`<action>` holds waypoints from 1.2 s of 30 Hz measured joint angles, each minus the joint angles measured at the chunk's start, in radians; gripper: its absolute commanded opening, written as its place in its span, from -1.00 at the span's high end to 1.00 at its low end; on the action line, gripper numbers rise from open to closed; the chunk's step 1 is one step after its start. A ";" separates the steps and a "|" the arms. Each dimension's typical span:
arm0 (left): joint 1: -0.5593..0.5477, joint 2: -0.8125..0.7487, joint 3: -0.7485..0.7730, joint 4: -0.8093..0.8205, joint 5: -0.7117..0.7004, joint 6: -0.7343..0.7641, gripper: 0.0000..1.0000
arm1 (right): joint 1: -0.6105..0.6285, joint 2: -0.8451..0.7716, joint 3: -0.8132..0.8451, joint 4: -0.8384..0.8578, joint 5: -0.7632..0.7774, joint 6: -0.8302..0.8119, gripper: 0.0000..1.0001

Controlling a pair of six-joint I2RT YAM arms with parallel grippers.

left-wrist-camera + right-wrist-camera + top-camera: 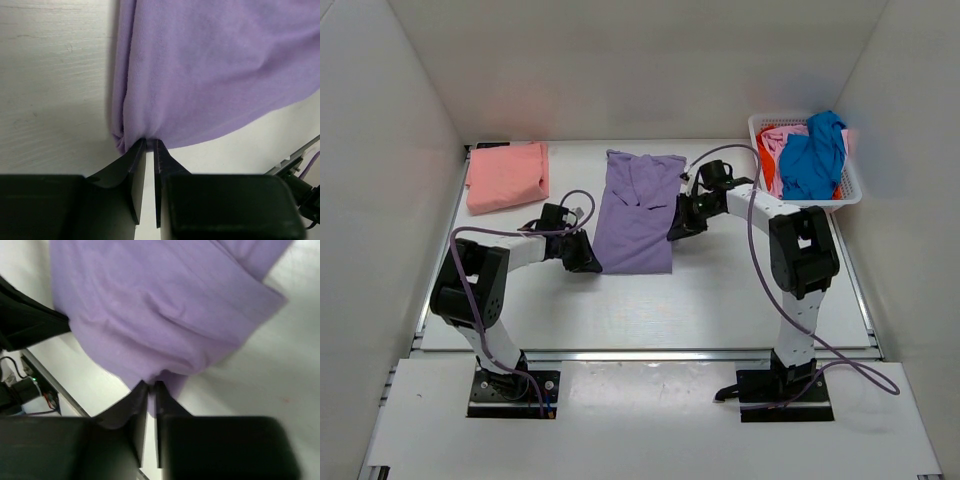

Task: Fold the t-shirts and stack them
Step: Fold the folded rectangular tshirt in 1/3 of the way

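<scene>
Tabletop (pixel 720 300) holds one lavender shirt (pixel 638 215), one salmon shirt (pixel 507 177).

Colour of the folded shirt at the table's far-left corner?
The folded shirt is plain salmon-pink; clearest in the top external view.

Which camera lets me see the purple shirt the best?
The top camera. It shows the whole purple t-shirt lying on the table. The left wrist camera shows only an edge pinched by the left gripper; the right wrist camera shows a blurrier edge pinched by the right gripper.
</scene>
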 measured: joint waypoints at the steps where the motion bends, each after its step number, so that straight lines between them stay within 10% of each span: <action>1: -0.002 -0.003 -0.002 0.000 -0.002 0.001 0.53 | -0.001 0.000 -0.001 -0.020 0.008 -0.010 0.66; 8: -0.034 -0.053 -0.033 -0.033 -0.036 0.011 0.36 | -0.001 -0.079 -0.190 -0.018 0.047 -0.002 0.02; 18: -0.056 -0.105 -0.081 -0.053 -0.037 -0.004 0.24 | -0.005 -0.280 -0.555 0.280 0.006 0.225 -0.04; 36: -0.054 -0.107 -0.086 -0.051 -0.032 -0.011 0.24 | -0.162 0.090 -0.169 0.448 -0.129 0.324 -0.08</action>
